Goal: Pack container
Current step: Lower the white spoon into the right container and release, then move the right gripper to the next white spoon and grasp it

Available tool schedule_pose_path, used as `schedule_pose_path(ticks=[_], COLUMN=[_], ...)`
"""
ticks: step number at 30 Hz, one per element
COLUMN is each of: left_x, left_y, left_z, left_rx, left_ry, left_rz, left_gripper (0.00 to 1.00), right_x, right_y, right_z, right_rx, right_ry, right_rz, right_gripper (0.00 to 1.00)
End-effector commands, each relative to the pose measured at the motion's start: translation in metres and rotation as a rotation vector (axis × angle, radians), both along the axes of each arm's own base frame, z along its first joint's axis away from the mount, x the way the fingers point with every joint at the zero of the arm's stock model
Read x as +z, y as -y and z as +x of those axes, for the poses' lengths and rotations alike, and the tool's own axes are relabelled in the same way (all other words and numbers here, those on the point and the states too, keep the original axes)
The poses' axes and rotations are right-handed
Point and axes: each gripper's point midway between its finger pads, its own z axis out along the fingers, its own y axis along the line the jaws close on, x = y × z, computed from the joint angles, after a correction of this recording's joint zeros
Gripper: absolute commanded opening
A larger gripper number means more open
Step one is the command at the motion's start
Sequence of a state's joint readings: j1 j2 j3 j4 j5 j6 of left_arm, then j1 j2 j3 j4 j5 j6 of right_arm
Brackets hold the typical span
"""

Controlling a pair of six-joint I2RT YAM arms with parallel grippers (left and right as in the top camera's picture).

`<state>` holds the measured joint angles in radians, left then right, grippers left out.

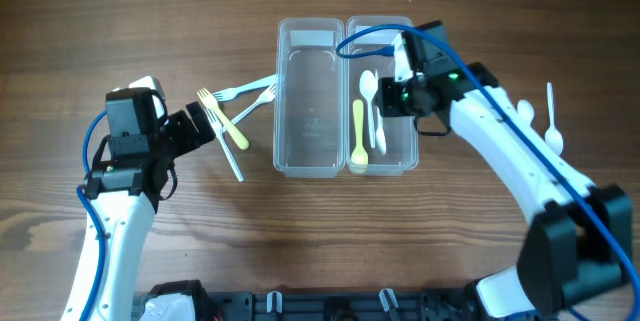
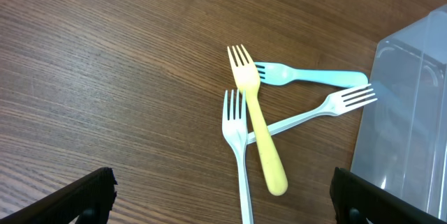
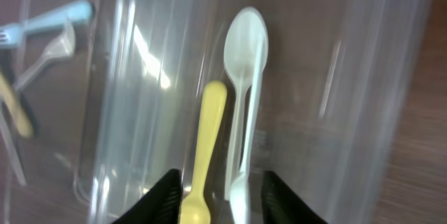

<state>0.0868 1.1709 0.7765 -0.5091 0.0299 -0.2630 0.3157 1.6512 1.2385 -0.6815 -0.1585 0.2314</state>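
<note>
- Overhead: two clear tubs stand side by side mid-table. The left container [image 1: 308, 111] holds nothing; the right container [image 1: 402, 164] holds a yellow spoon [image 1: 358, 136] and two white spoons [image 1: 372, 101]. The right hand [image 1: 400, 91] hangs over it. The left hand [image 1: 197, 129] is beside a cluster of forks [image 1: 235, 111] left of the tubs. Two loose spoons [image 1: 552, 121] lie far right.
- Left wrist: the left hand's fingers [image 2: 84, 196] stand wide apart and empty. A yellow fork [image 2: 260, 130] crosses two white forks [image 2: 236, 140]; a blue fork [image 2: 311, 77] lies beyond.
- Right wrist: this hand's fingers [image 3: 169, 195] are parted, gripping nothing, above the three spoons lying in the tub.
</note>
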Motion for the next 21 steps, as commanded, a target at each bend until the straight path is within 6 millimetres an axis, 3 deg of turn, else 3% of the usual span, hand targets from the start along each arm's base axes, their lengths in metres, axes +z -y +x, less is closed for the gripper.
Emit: schedule_pose_path(ticks=[1, 4, 5, 9, 14, 17, 21], left_x=[0.006, 0.006, 0.006, 0.006, 0.006, 0.006, 0.006], left_y=[0.000, 0.000, 0.000, 0.000, 0.000, 0.000, 0.000], left_z=[0.004, 0.004, 0.004, 0.004, 0.004, 0.004, 0.004], left_rx=[-0.019, -0.019, -0.019, -0.019, -0.019, -0.019, -0.019], left_ry=[0.013, 0.013, 0.013, 0.013, 0.013, 0.013, 0.013], left_rz=[0.020, 0.020, 0.020, 0.020, 0.020, 0.020, 0.020], left_gripper=[1.00, 1.00, 1.00, 1.00, 1.00, 1.00, 1.00], right_x=[0.095, 0.135, 0.149, 0.150, 0.106, 0.067, 0.018], right_y=[0.038, 0.084, 0.115, 0.183, 0.240, 0.256, 0.279], right_z=[0.024, 0.025, 0.023, 0.011, -0.003, -0.007, -0.011], right_rx=[-0.099, -0.195, -0.265, -0.421, -0.551, -0.576, -0.612], right_ry=[0.277, 0.408, 0.449, 0.416, 0.249, 0.149, 0.040], right_rz=[-0.056, -0.152, -0.214, -0.341, -0.345, -0.308, -0.310], right_gripper=[0.50, 0.53, 0.53, 0.52, 0.50, 0.51, 0.61])
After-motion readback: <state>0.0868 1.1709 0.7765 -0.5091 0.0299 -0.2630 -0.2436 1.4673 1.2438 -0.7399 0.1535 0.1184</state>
